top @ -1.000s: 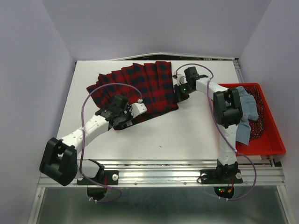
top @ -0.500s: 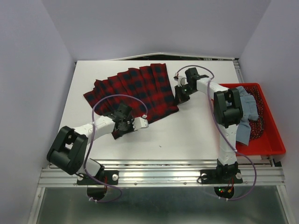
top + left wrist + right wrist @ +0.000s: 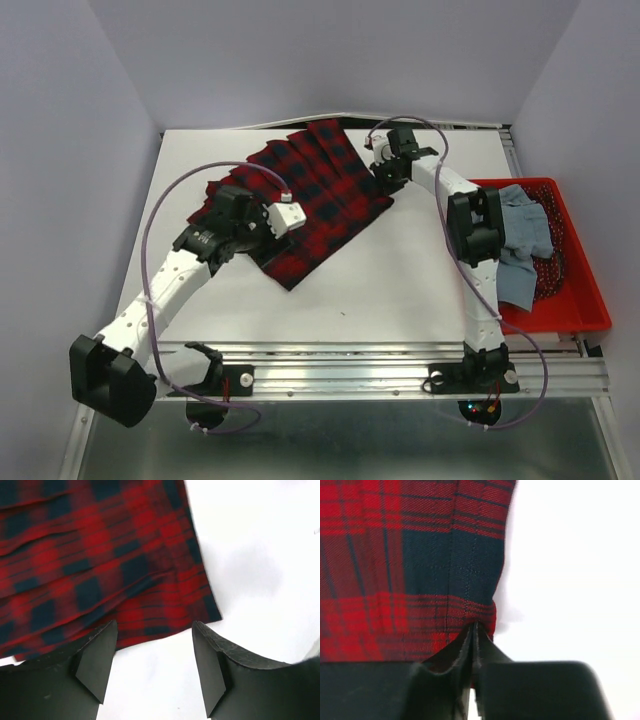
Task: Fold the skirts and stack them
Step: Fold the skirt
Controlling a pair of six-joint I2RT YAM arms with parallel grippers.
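The red-and-navy plaid skirt (image 3: 315, 195) lies spread on the white table (image 3: 400, 290), its pleats fanned toward the back. My left gripper (image 3: 272, 225) hovers open over the skirt's near-left part. In the left wrist view its fingers (image 3: 95, 662) frame bare table just short of the skirt's edge (image 3: 100, 565). My right gripper (image 3: 385, 172) sits at the skirt's far right corner. In the right wrist view it (image 3: 474, 635) is shut on the hem of the plaid cloth (image 3: 420, 555). The light blue-grey skirt (image 3: 522, 240) lies crumpled in the basket.
A red plastic basket (image 3: 585, 300) stands at the table's right edge; the blue-grey skirt lies inside it, beside a dark red patterned cloth (image 3: 550, 255). Grey walls close in on the back and both sides.
My left gripper has let go of the plaid skirt, opened, and swung up and back over it. The skirt has turned, its near corner now pointing toward me. The right gripper moved farther back.
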